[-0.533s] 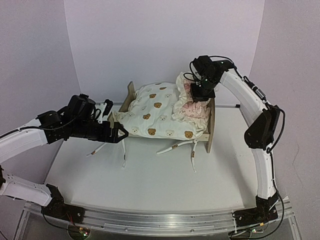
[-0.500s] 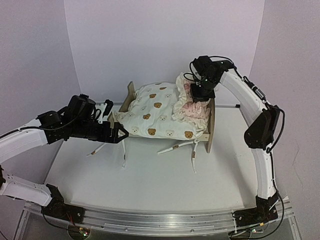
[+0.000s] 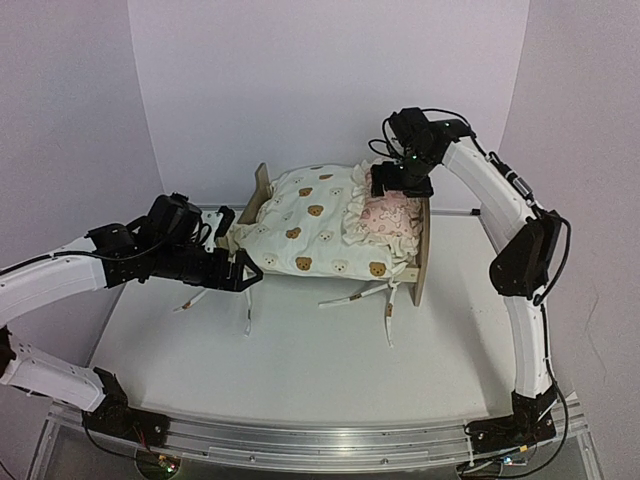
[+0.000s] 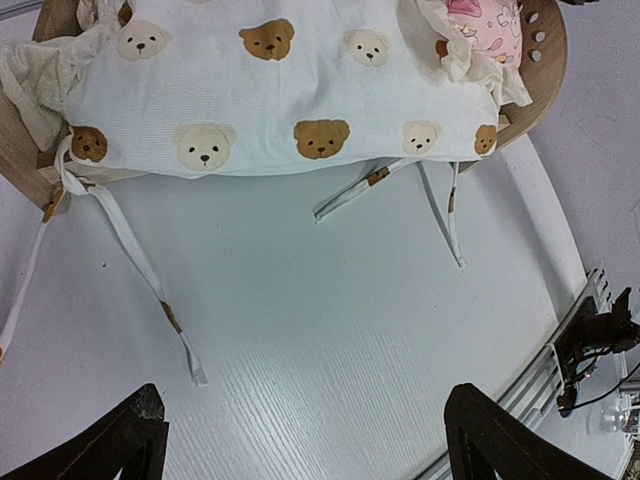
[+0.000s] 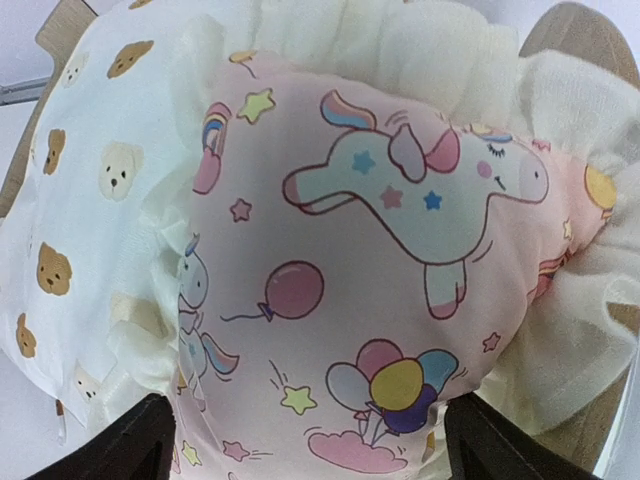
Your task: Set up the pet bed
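Plywood pet bed, fully dressed, at the centre of the overhead frame.
Its long axis runs from the low footboard at centre left to the rounded headboard at centre right. The bear-print quilt is spread over it and the pink unicorn pillow lies against the headboard. The right gripper hangs just above that pillow, fingers spread wide and empty (its wrist view is all pillow), so it is the arm nearer the head end. The left gripper, likewise apart and empty, sits lower left of the bed near the footboard corner, closest to the quilt ties trailing on the white table.
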`<state>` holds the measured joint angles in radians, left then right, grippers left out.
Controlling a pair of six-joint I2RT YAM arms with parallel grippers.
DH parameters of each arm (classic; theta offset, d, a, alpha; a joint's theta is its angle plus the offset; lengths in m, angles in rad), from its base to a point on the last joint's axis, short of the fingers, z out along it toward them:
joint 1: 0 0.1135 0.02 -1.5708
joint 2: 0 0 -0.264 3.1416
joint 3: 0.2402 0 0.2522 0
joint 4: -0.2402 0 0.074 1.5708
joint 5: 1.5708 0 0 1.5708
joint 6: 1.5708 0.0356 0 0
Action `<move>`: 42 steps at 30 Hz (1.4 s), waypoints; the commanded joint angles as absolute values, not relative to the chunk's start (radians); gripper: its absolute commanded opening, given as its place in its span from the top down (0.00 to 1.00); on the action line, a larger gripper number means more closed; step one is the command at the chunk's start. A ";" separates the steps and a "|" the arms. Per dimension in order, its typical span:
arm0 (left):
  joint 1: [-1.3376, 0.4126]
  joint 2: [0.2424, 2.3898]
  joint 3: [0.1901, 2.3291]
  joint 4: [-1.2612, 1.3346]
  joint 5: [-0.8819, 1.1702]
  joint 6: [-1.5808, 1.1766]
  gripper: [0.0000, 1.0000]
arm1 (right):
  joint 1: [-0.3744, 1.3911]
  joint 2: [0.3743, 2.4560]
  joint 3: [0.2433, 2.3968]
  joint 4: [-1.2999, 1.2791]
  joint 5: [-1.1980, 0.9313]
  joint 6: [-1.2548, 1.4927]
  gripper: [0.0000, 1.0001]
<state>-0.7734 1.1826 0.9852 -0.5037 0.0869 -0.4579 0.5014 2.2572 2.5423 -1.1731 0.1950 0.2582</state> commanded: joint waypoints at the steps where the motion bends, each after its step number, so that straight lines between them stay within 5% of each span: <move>1: -0.774 1.195 1.010 -0.477 0.071 -0.436 0.03 | 0.501 2.145 2.565 -1.089 0.206 0.259 0.03; 12: -0.773 1.195 1.038 -0.482 0.032 -0.441 0.03 | 0.526 1.970 2.456 -0.913 -0.032 0.244 0.02; 22: -0.773 1.179 1.027 -0.471 0.016 -0.441 0.02 | 0.557 1.924 2.149 -0.807 0.098 0.244 0.11; 34: -0.773 1.140 0.979 -0.428 0.048 -0.451 0.04 | 0.553 2.211 2.379 -0.790 0.368 0.148 0.15; 42: -0.773 1.122 0.972 -0.432 0.043 -0.451 0.04 | 0.522 2.297 2.490 -0.712 0.353 0.124 0.11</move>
